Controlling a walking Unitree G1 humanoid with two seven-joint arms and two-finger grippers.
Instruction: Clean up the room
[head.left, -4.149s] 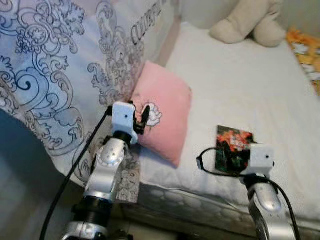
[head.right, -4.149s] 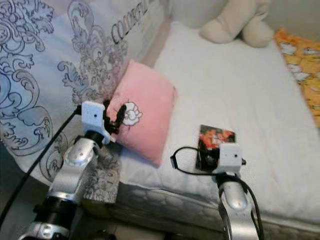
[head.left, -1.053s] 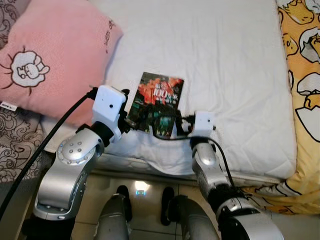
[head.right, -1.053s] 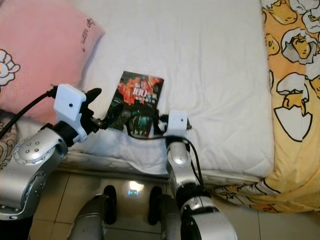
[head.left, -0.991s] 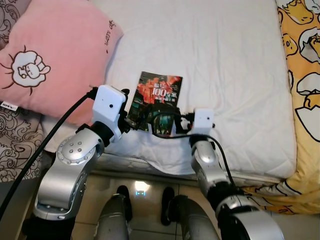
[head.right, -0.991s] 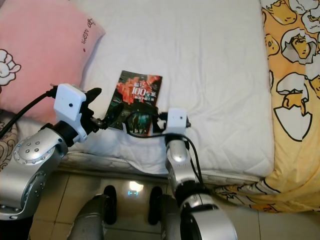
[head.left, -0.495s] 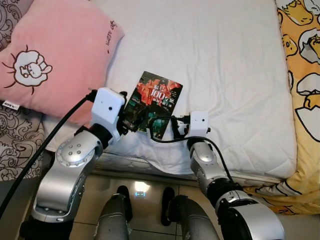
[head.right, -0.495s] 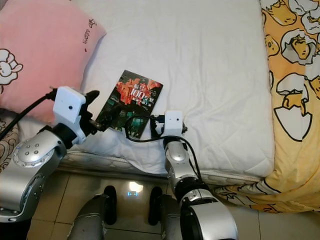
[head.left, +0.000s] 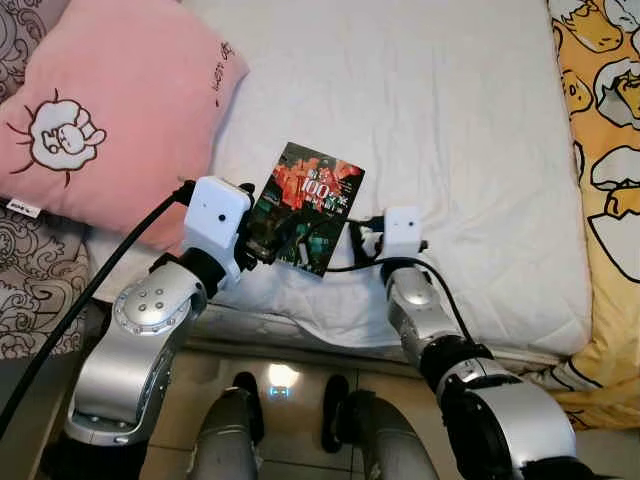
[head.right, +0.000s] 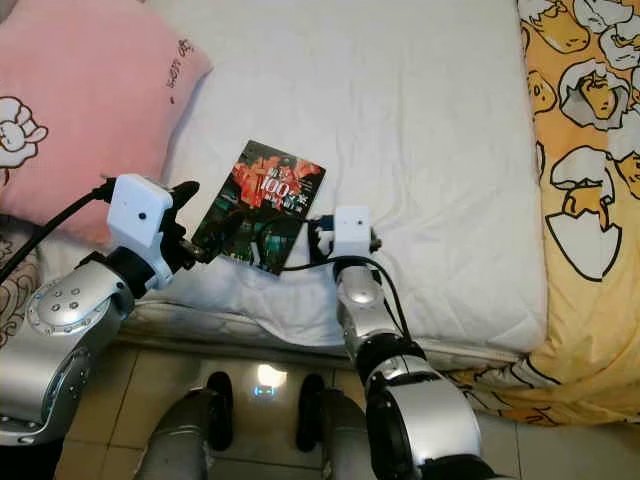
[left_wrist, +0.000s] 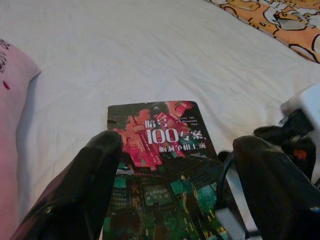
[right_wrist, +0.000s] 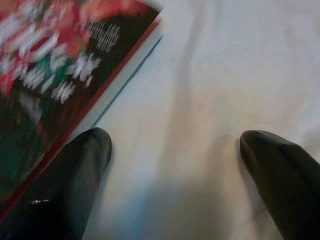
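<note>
Book (head.left: 309, 207) flat on white bed (head.left: 470, 150) | left hand (left_wrist: 175, 200) spread over it | right hand (right_wrist: 175, 165) spread beside it

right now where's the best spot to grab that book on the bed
Probably the book's near edge, coming in low from the bed's front. It lies flat on soft white bedding, so its face gives no hold; a finger likely has to slide under. The left hand, open, is there.

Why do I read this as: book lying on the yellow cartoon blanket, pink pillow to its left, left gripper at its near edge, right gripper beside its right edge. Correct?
Wrong on the surface. The book lies on the white mattress, as the left eye view shows; the yellow cartoon blanket is off to the robot's right, apart from it. The pink pillow to its left, and the left gripper at its near edge and right gripper beside its right edge, hold.
</note>
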